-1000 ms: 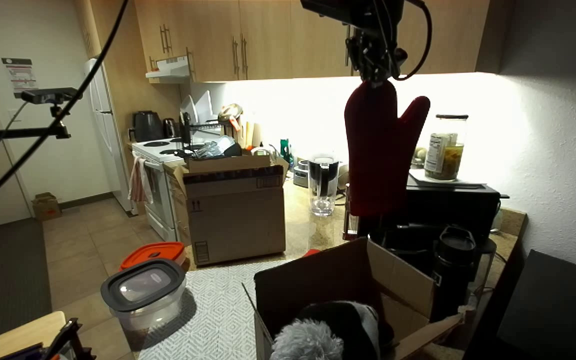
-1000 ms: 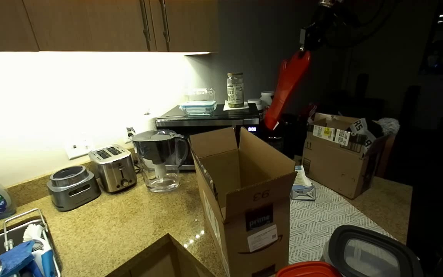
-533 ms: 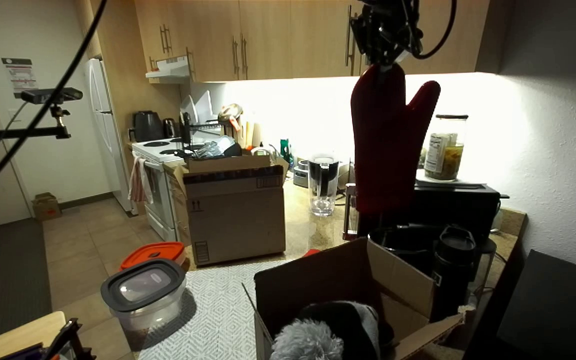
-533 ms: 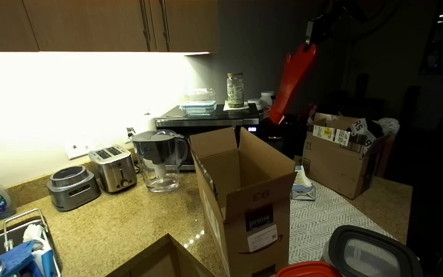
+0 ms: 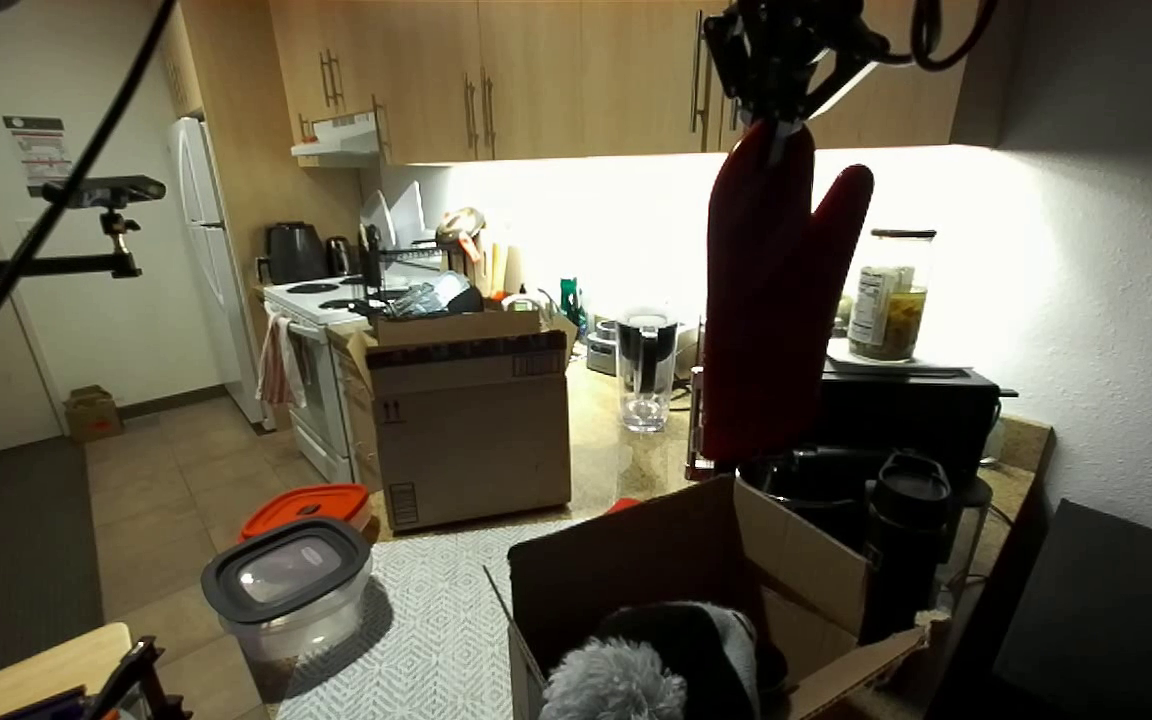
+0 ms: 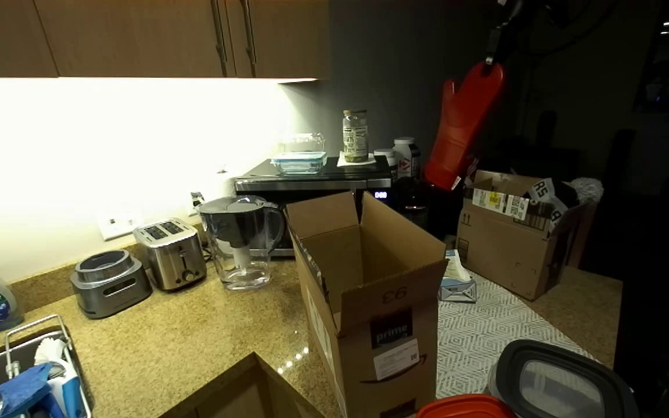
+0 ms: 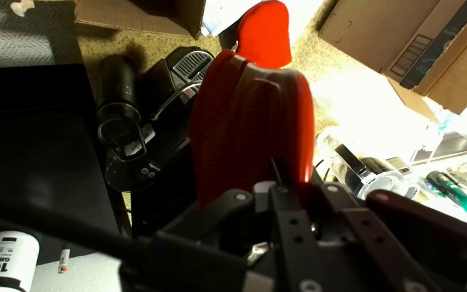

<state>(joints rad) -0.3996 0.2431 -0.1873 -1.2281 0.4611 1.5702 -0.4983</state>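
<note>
1 red oven mitt [image 5: 761,300] hangs cuff-down in midair from your gripper [image 5: 783,126], jaws pinching its fingertip end. You have it near 1 open cardboard box [image 6: 500,249], fluffy gray pompom [image 5: 616,682] showing at the opening; 1 glass jar [image 6: 356,137] sits atop the microwave [image 6: 311,184], filter pitcher [image 6: 238,238] on the counter [image 6: 195,337].

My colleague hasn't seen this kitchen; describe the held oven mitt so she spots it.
In an exterior view, find the black microwave bearing a glass jar. Left of the jar, the claw grips the oven mitt. Red, cuff down, it hangs in midair, unlike the jar.
</note>
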